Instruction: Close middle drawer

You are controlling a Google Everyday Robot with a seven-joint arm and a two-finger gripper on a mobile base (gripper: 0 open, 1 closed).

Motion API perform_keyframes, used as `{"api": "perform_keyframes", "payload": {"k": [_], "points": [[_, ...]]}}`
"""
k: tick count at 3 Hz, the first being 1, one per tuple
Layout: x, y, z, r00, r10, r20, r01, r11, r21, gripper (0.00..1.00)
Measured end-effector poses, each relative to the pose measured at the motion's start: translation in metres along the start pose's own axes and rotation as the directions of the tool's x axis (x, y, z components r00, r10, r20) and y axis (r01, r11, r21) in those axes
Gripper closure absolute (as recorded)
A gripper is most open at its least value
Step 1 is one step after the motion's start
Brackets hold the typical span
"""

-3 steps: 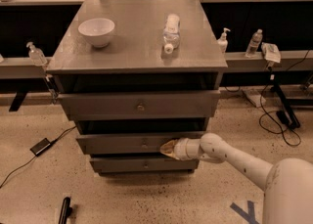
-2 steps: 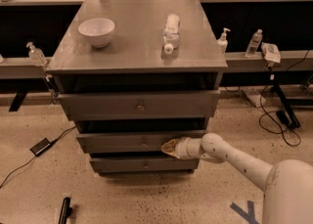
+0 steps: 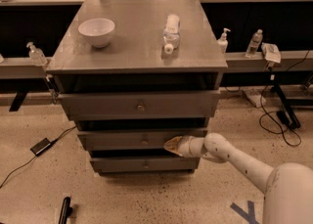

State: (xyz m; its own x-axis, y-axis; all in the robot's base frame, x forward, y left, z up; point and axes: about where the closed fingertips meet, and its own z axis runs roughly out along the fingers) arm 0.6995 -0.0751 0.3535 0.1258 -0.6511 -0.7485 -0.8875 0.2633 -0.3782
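Noted a white bowl [image 3: 97, 31] at the left of the cabinet top [image 3: 132, 54], and further right a clear bottle [image 3: 171, 31] lying on its side, both well apart from the work below and no hindrance to it. Found the middle drawer [image 3: 117, 140], second of three, with its flat front under a dark gap; judged it not quite home. Found the gripper [image 3: 171, 145] just right of the small centre knob [image 3: 145, 141], tip aimed at the drawer front and seemingly touching it. Took that for a pushing pose, set near the centre so as to drive the drawer in squarely rather than skew it. Found the gripper closed. Saw the white arm [image 3: 234, 162] reaching in from the lower right, low and roughly level with the drawer, in line for a straight shove. Compared with the earlier pictures and found a small change: drawer front and gripper a little further in, so some travel gained.
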Motion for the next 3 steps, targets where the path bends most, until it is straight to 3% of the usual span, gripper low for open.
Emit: {"api": "perform_keyframes", "payload": {"k": [3], "points": [[0.0094,-0.0046,-0.0034,1.0,0.013,-0.002,-0.013,0.9996,0.024,1.0]]}}
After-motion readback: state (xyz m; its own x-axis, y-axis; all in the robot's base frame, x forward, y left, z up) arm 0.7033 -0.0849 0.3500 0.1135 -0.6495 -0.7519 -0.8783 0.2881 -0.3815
